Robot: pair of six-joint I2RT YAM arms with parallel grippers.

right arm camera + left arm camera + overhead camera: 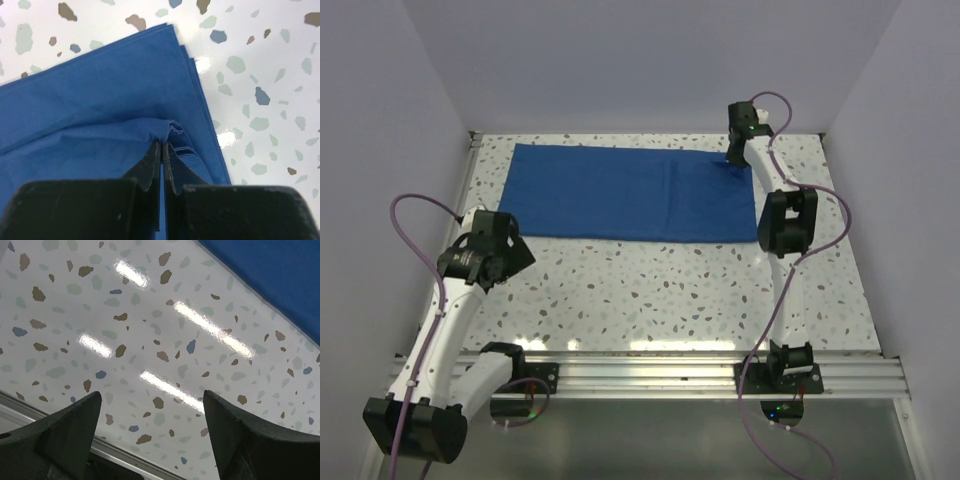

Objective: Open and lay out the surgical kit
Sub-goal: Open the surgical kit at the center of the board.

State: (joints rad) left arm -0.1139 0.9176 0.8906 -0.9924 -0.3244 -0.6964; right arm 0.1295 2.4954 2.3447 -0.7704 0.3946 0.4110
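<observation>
The royal-blue cloth wrap (pixel 635 192) lies flat as a long rectangle across the far part of the table. My right gripper (pixel 733 157) is at its far right corner, shut on a pinched fold of the cloth (pixel 170 131); several layered edges show beside the fingers (pixel 150 165). My left gripper (pixel 152 397) is open and empty, hovering over bare terrazzo near the cloth's near left edge (pixel 280 275). It sits at the left in the top view (pixel 490 255). No steel tray or instruments are in view.
The speckled terrazzo table (pixel 670 295) extends in front of the cloth to an aluminium rail (pixel 650 365) at the near edge. Grey walls enclose the left, back and right sides.
</observation>
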